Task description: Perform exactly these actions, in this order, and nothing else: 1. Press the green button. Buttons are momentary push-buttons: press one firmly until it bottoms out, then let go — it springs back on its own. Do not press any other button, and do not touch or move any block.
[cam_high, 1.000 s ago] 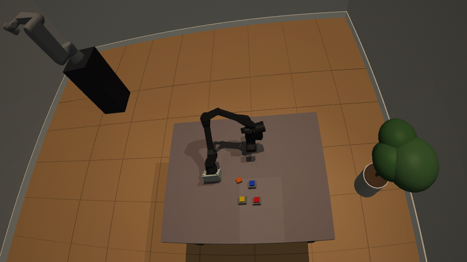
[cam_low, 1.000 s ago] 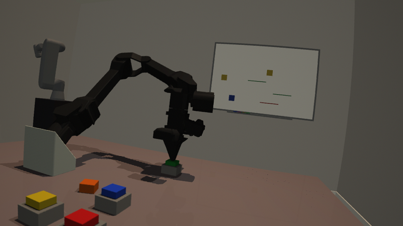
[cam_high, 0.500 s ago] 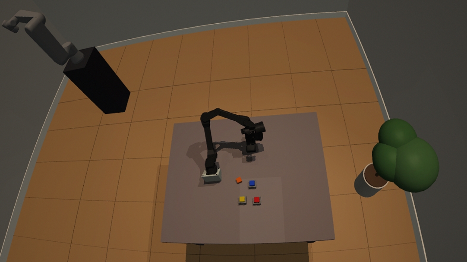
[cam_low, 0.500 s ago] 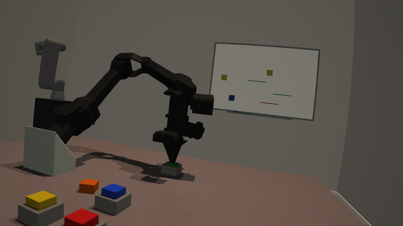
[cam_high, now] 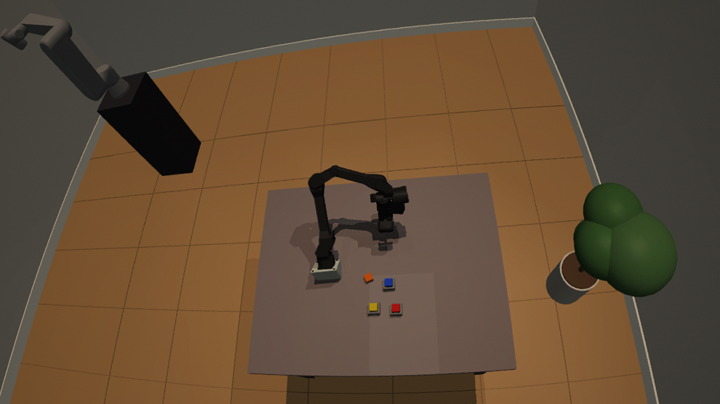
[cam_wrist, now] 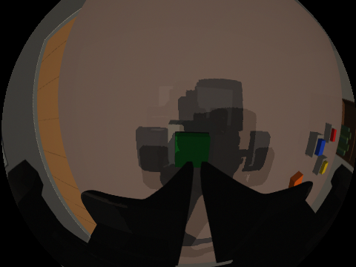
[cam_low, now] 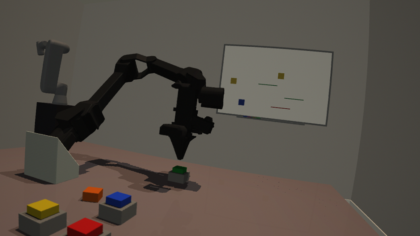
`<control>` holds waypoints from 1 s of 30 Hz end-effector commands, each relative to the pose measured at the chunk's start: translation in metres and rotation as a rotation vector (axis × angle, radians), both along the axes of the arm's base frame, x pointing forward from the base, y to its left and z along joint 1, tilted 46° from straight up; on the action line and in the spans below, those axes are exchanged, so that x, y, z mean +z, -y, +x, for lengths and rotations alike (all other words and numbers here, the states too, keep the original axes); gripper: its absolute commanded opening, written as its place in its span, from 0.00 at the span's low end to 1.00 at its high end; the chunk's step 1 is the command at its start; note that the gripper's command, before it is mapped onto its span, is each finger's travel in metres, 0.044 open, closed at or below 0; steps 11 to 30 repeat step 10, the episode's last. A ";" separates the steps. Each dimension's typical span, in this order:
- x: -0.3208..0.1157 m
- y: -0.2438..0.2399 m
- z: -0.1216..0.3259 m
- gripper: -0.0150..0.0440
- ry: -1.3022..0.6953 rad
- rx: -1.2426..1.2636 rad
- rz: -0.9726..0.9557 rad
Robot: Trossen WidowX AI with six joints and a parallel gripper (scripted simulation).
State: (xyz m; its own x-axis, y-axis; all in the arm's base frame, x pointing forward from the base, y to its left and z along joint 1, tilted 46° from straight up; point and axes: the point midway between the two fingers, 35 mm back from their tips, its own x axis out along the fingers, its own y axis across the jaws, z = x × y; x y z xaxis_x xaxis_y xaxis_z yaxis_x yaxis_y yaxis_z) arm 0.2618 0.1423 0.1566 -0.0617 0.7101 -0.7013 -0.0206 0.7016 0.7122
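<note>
green button point(cam_wrist: 192, 148) near centre behind fingers

The whole room was seen from high overhead in the top view, angled down on the brown rectangular counter point(cam_high: 452, 311). A low, near vantage at the counter's edge was taken by the exterior view, faced toward the far wall. The wrist view was pointed straight down past the black gripper point(cam_wrist: 197, 165). The square green button point(cam_low: 179, 169) was shared by the exterior and wrist views.
</note>
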 end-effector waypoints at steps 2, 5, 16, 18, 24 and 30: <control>0.026 0.033 -0.010 0.47 0.005 0.001 -0.002; 0.041 0.050 -0.019 0.60 0.003 0.002 0.002; 0.041 0.050 -0.019 0.78 0.003 0.002 0.002; 0.041 0.050 -0.019 0.78 0.003 0.002 0.002; 0.041 0.050 -0.019 0.78 0.003 0.002 0.002; 0.041 0.050 -0.019 0.78 0.003 0.002 0.002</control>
